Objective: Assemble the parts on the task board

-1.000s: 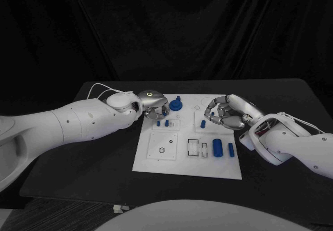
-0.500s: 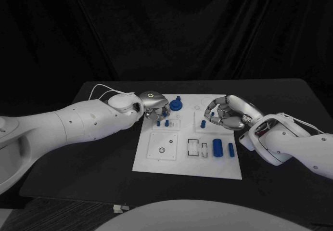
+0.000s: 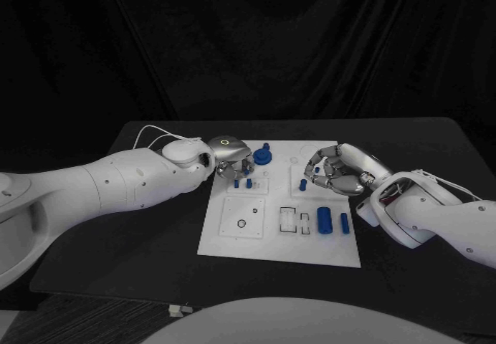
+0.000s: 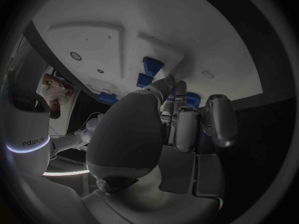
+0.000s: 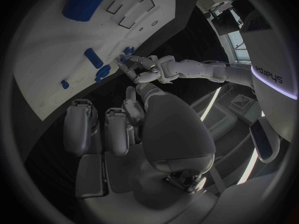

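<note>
1. Since a second ago the left robot hand (image 3: 229, 155) has shifted a touch toward the middle of the board, and the right robot hand (image 3: 337, 170) has stayed almost still over the board's far right part; the blue parts lie where they lay.
2. The flat white rectangular task board (image 3: 248, 244) sits in the middle of the black worktop (image 3: 155, 244).
3. The left robot hand hangs over the board's far left corner, fingers pointing down toward two small blue pegs (image 3: 242, 183) standing close together there. I cannot tell from here whether the fingertips are pinching anything.
4. In the left wrist view the fingers (image 4: 187, 127) lie close side by side and reach toward the blue pieces (image 4: 151, 65) on the white plate.
5. Just beside that hand, at the board's far edge, stands a blue knob-shaped part (image 3: 264, 154).
6. The right robot hand hovers curled above the board's far right area, near a small blue peg (image 3: 303, 184); whether it holds something I cannot tell.
7. Nearer the robot, on the board's right side, a thick blue cylinder (image 3: 325, 220) lies beside a thinner blue bar (image 3: 344, 223).
8. Left of these are white rectangular recesses (image 3: 294, 220) and a square plate with a dark ring (image 3: 243, 217).
</note>
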